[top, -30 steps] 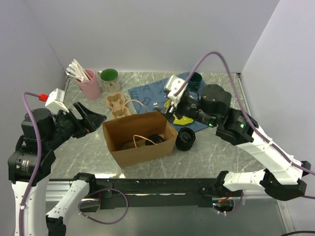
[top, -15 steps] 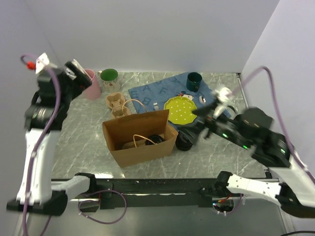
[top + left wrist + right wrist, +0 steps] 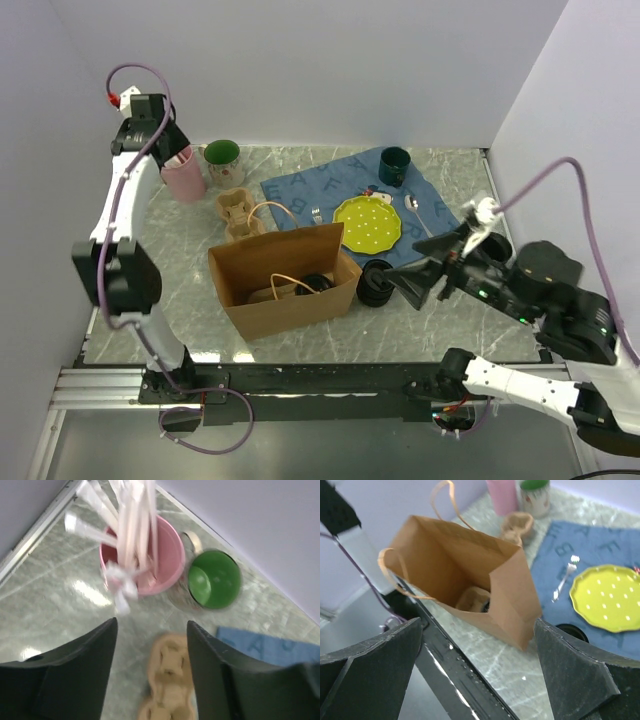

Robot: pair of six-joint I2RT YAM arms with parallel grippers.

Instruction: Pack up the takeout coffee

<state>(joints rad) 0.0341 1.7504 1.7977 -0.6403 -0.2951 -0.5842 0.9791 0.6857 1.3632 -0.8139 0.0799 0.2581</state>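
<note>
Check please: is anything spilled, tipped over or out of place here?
Nothing looks spilled or damaged. One takeout cup stands upright outside the paper bag, beside its right end, while the other cup is already inside.

Right gripper [image 3: 400, 285]: jaws spread wide, empty
Black cup [image 3: 375, 284]: just ahead of its fingertips, touching the paper bag [image 3: 300, 305]
Second cup [image 3: 318, 283]: farther ahead, inside the bag
Left gripper [image 3: 160, 140]: raised high, pink cup [image 3: 184, 178] just beneath it
</note>
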